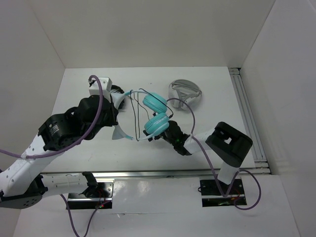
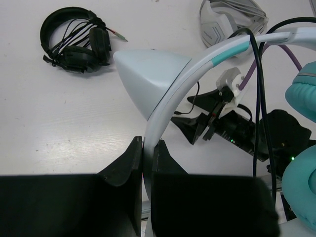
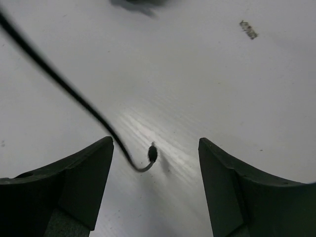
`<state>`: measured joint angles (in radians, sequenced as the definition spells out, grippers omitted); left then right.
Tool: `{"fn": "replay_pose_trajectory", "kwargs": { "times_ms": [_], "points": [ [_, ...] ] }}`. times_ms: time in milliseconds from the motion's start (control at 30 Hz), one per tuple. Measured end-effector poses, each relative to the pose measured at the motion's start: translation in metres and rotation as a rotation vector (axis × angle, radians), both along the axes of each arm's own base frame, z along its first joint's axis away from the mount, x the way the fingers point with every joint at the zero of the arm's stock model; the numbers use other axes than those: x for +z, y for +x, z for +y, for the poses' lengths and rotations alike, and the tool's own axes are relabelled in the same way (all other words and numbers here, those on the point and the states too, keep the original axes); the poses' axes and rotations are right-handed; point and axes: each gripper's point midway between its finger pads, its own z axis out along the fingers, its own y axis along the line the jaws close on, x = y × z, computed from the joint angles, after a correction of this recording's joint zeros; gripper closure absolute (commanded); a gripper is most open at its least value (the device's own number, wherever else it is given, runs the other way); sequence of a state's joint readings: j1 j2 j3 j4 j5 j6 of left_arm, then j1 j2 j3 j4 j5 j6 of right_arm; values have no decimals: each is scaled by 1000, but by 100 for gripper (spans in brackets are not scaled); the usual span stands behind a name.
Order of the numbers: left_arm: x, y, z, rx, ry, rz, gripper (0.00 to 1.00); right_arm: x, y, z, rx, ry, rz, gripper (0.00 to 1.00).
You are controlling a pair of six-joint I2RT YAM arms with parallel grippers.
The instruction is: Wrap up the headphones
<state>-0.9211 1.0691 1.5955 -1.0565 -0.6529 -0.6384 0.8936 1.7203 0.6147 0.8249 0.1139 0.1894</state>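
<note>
**White tabletop, loose cable end: where this wrap could slip**

A white tabletop sits inside white walls. My left tool is pressed together on the pale headband of the headphones. It holds them up near the middle of the tabletop, teal cups hanging just beside my right tool. The right tool is spread wide and grips nothing. The thin black cable runs in between its fingers and ends in a small plug, at or just above the surface; I cannot tell which.

As I judge the risks, the cable is thin, so closing on it could miss or flick the plug aside. The left grip is on a narrow curved band, and a tug on the cable could twist it loose. Black headphones and a grey pair lie nearby, and slack cable might catch on them.
</note>
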Motion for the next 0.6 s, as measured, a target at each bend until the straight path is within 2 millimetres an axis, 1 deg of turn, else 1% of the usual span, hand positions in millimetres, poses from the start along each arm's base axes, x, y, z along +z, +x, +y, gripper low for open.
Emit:
{"fn": "replay_pose_trajectory", "kwargs": {
  "times_ms": [33,67,200,233,267,300,367,467,600],
  "points": [
    [0,0,0,0,0,0,100,0,6,-3,-18,0,-1,23],
    [0,0,0,0,1,0,100,1,12,-5,-32,3,-3,27],
    [2,-1,2,0,0,0,100,6,29,-4,-53,32,-10,55],
    [3,-1,2,1,-1,-1,100,6,31,-1,-46,42,-8,71],
    [3,-2,2,2,-2,-2,100,4,32,0,-39,44,-6,81],
    [4,-2,2,2,-2,-2,100,2,31,3,-28,52,4,96],
    [4,-2,3,2,-3,-3,100,-4,30,10,-9,77,23,100],
    [4,-2,3,2,-1,0,100,-13,27,16,11,104,48,100],
    [3,-2,8,22,10,-2,100,-14,18,26,46,130,62,100]
  ]
}}
